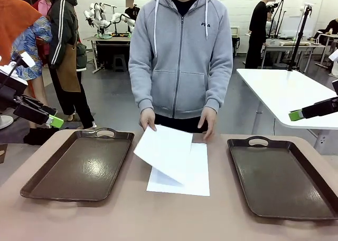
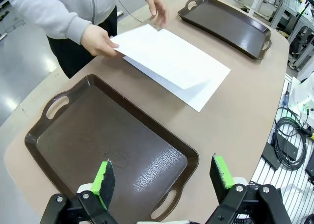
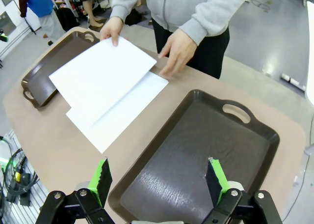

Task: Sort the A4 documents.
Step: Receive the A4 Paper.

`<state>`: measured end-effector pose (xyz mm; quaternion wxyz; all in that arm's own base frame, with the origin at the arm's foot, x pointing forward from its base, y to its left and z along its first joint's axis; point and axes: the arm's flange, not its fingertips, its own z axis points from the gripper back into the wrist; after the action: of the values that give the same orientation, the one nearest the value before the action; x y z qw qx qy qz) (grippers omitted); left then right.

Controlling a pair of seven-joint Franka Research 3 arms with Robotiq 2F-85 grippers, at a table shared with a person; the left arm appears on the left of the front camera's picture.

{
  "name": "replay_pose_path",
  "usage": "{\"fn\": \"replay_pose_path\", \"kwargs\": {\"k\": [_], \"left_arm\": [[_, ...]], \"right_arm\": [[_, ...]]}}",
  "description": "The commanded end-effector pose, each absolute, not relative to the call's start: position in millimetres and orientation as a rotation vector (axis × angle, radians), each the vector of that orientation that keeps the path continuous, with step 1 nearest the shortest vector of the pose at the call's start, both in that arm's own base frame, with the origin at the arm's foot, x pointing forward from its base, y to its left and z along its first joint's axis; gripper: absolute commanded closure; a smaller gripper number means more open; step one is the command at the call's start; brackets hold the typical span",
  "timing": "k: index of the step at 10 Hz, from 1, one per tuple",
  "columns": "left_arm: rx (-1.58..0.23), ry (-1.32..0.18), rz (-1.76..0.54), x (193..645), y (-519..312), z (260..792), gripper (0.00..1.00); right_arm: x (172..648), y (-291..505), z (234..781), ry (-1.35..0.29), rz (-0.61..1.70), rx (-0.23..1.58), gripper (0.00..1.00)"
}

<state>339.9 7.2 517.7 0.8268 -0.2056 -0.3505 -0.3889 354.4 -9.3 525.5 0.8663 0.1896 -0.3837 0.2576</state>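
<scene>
Wrist views show left gripper (image 2: 163,174), right gripper (image 3: 158,180) spread; front, sheet (image 1: 165,150) tilted.

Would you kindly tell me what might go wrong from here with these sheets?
The top sheet is held tilted by the person's hand; such thin paper may buckle or slip on a handover. The lower sheet lies flat on the table, so pinching it could crease or drag it. The open left gripper and right gripper must reach in near that hand and the other hand.
</scene>
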Motion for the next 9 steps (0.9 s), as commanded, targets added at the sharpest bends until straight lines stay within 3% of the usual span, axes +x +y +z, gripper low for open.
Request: {"fn": "replay_pose_path", "kwargs": {"k": [1, 9], "left_arm": [[-0.448, -0.746, -0.829, 341.4, 7.8, 516.4, 0.0], [-0.448, -0.746, -0.829, 341.4, 7.8, 516.4, 0.0]], "right_arm": [[355.1, -9.0, 524.2, -0.799, 0.533, 0.409, 0.0], [355.1, -9.0, 524.2, -0.799, 0.533, 0.409, 0.0]]}}
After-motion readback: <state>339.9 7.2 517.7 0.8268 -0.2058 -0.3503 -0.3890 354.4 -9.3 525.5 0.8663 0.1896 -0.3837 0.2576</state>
